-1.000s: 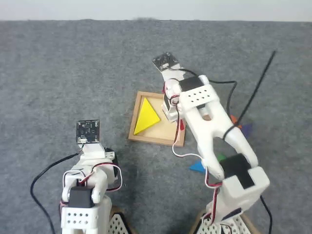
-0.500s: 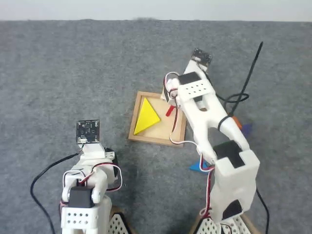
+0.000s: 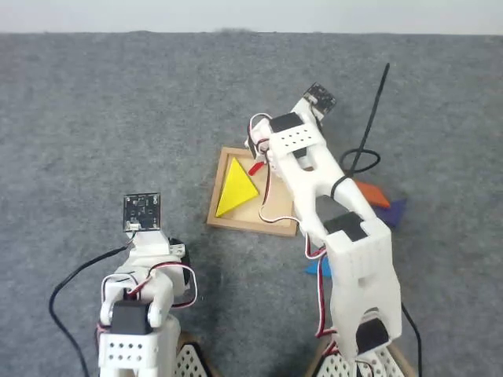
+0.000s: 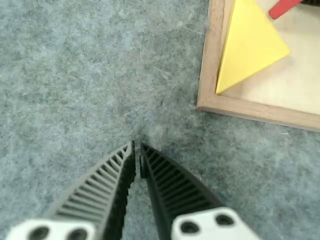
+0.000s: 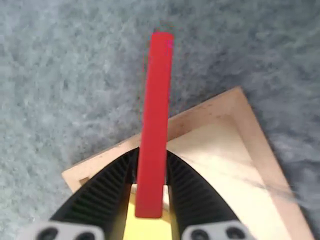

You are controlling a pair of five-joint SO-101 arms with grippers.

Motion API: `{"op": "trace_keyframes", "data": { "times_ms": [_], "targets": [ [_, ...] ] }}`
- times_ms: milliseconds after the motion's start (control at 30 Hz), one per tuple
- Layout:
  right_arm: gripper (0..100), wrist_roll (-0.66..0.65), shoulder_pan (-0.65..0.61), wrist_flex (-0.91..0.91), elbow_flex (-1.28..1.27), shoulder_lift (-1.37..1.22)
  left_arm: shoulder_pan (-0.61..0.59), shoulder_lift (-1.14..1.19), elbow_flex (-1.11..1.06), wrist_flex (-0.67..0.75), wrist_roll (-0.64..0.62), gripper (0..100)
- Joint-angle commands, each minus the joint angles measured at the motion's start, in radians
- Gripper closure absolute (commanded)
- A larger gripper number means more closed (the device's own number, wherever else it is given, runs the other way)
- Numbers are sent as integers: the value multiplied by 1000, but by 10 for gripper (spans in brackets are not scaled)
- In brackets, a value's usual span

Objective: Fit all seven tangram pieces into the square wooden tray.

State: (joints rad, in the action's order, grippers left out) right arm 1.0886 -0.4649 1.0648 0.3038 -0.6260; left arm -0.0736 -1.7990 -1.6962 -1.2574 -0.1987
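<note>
Right arm (image 3: 346,236) is stretched way out from its base at the 6 o'clock edge of the grey fuzzy bench (image 3: 118,110). It leans toward 11 o'clock, and its forearm covers the 3 o'clock side of the square wooden tray (image 3: 247,226). The wrist is tipped down over the tray's 12 o'clock rim.

The right claw (image 5: 151,155) is clamped on a flat red tangram piece (image 5: 157,90). It holds the piece on edge, so from the wrist cam it looks like a skinny bar poking out past the fingertips. The piece's far end sits out beyond the tray's rim. Can't tell if the piece is touching the wood or just hanging above it.

The big yellow triangle piece (image 3: 234,188) is lying flat in the tray's 9 o'clock half.

There are loose pieces out on the bench too. An orange piece (image 3: 371,194) and a purple piece (image 3: 395,210) sit at roughly 3 o'clock from the tray, just beside each other. A blue piece (image 3: 317,267) peeks out from under the arm at about 5 o'clock.

Left arm (image 3: 141,298) is folded up tight at 7 o'clock from the tray, well apart from it. The left claw (image 4: 137,147) points down at bare bench near the tray's rim. Its fingers are pinched together with only a sliver of a gap and nothing in them.
</note>
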Motion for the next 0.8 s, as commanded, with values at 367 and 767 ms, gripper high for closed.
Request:
{"op": "trace_keyframes", "data": {
  "times_ms": [367,767],
  "targets": [
    [633,15,-19,-12,60,19,-6,-20,13,-5,15,986],
    [587,-135,-81,159,74,171,-6,-20,13,-5,15,986]
  ]
}}
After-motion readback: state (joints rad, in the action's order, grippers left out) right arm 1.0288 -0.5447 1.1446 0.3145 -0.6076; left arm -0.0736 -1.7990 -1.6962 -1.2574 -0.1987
